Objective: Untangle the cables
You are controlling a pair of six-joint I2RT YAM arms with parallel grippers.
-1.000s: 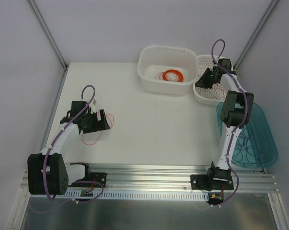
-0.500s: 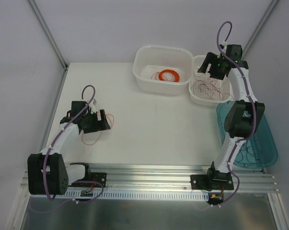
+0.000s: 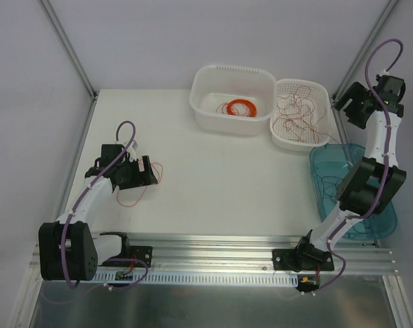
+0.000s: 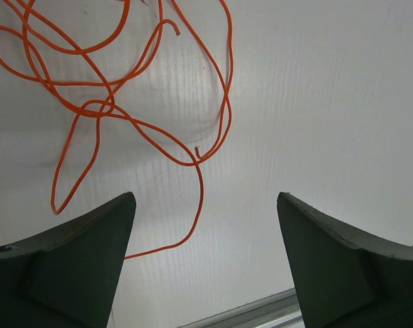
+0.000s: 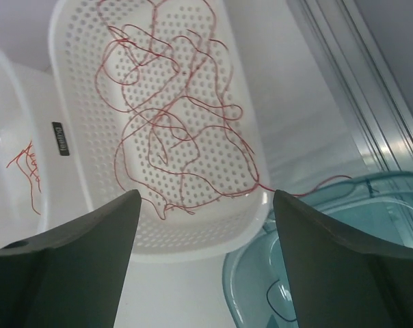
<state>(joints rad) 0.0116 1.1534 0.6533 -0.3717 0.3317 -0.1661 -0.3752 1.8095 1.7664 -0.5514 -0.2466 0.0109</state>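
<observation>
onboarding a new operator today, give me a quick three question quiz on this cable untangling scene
1. True or false: the right arm's fingers are gripping one of the thin red wires in the white perforated plastic basket.
2. The neatly wound orange ring coil lies in: A) the white solid plastic tub; B) that basket; C) the teal see-through tray.
3. Fill in: the loose orange wire strands under the left arm's fingers lie on the white ____.
Key: 1 false, those fingers are open and empty. 2 A. 3 table.
</observation>
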